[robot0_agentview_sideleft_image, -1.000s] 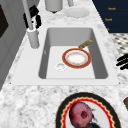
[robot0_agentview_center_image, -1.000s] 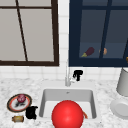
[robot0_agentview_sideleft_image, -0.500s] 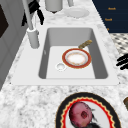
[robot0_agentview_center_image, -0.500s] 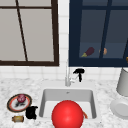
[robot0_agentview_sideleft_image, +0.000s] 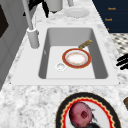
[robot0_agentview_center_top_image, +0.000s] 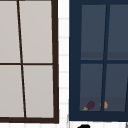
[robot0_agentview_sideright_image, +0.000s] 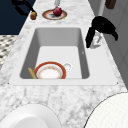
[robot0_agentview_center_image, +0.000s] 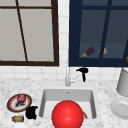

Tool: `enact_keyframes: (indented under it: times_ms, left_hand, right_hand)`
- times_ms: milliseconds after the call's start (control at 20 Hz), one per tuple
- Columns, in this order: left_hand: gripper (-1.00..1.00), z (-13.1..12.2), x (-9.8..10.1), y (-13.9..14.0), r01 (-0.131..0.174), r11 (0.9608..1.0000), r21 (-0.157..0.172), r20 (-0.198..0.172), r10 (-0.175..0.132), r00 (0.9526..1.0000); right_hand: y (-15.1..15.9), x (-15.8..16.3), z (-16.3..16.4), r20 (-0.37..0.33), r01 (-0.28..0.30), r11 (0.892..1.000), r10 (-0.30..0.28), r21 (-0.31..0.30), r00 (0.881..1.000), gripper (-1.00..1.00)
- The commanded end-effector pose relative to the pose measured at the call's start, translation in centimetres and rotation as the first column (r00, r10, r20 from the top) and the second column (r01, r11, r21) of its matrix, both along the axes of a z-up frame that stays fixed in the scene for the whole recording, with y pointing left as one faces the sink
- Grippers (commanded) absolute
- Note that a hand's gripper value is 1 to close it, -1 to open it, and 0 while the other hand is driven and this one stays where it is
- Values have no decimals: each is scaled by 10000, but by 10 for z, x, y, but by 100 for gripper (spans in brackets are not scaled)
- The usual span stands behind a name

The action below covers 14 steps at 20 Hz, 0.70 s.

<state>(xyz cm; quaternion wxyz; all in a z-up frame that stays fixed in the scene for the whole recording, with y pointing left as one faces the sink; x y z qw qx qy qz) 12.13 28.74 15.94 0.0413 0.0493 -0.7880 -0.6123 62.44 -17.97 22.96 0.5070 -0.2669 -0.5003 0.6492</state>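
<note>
**A:** Starting at the left, what is there?

**B:** A patterned plate [robot0_agentview_center_image: 19,102] with a dark red fruit [robot0_agentview_center_image: 21,98] lies on the marble surface [robot0_agentview_center_image: 107,86]. Just right of it, at the sink's [robot0_agentview_center_image: 45,93] front left corner, hovers the left hand [robot0_agentview_center_image: 31,112]; whether its fingers are curled I cannot tell.

**A:** And the right hand?

**B:** The right hand [robot0_agentview_center_image: 83,72] hangs by the faucet [robot0_agentview_center_image: 67,75], palm high, relaxed fingers drooping downward, holding nothing.

**A:** Anything hidden?

**B:** A red ball [robot0_agentview_center_image: 67,114] hides the basin's plate [robot0_agentview_sideleft_image: 76,58] from the front; beside that plate a yellowish stick [robot0_agentview_sideleft_image: 85,44] lies slantwise
</note>
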Motion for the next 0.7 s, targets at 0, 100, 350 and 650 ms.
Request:
enact_keyframes:
  times_ms: [0,100,350,650]
  left_hand:
    - [0,0,0,0,0,10000,0,0,0,10000]
    - [0,0,0,0,0,10000,0,0,0,10000]
    - [0,0,0,0,0,10000,0,0,0,10000]
    - [0,0,0,0,0,10000,0,0,0,10000]
  right_hand:
    - [-7,-22,0,206,387,9992,-389,105,9990,-100]
    - [-10,-34,1,279,505,9987,-507,68,9983,-100]
    - [-19,-66,2,306,726,9973,-724,-55,9969,-100]
    - [-20,-73,0,156,482,9986,-478,-241,9987,-100]
